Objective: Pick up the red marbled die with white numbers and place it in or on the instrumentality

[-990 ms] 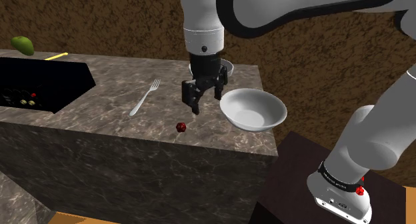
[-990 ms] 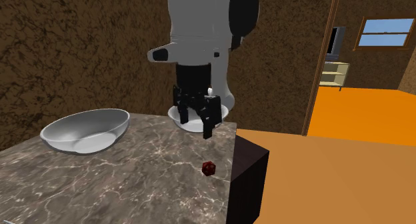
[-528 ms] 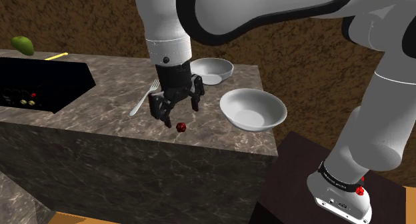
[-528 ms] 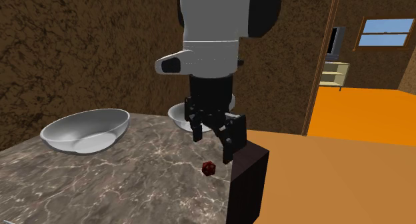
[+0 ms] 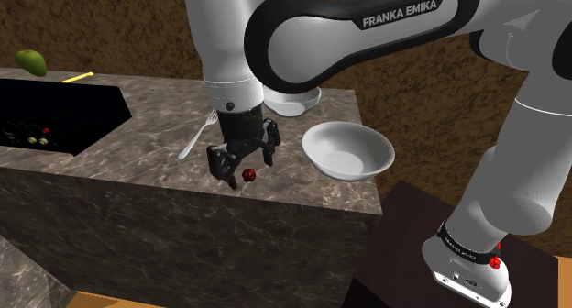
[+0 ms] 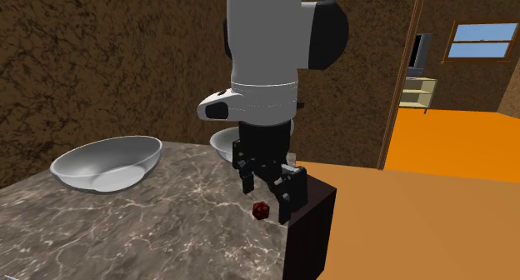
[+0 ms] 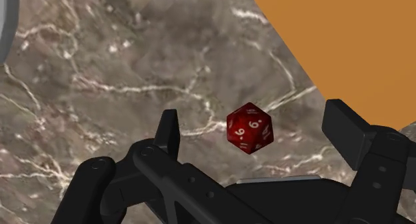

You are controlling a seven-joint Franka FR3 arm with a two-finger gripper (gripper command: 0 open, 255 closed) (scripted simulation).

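Note:
The small dark-red die (image 5: 247, 176) with white numbers lies on the marbled stone counter (image 5: 137, 159), close to its front edge. In the wrist view the die (image 7: 250, 127) rests between my open fingers without touching either. My black gripper (image 5: 244, 164) hangs low over it, jaws apart. From the second exterior view the gripper (image 6: 267, 197) straddles the die (image 6: 261, 209) near the counter's corner. A white empty bowl (image 5: 348, 152) stands to the shoulder view's right of the gripper; it is the big bowl (image 6: 107, 163) at the second exterior view's left.
A second white bowl (image 5: 295, 103) sits behind the arm at the counter's back. A silver fork (image 5: 197, 135) lies left of the gripper. A black recess (image 5: 55, 114) cuts the counter at far left. The dark stand (image 6: 310, 216) abuts the counter, with orange floor (image 6: 433, 220) beyond.
The gripper has travelled toward the shoulder view's left and come down, from beside the near bowl to right over the die. The die has not moved.

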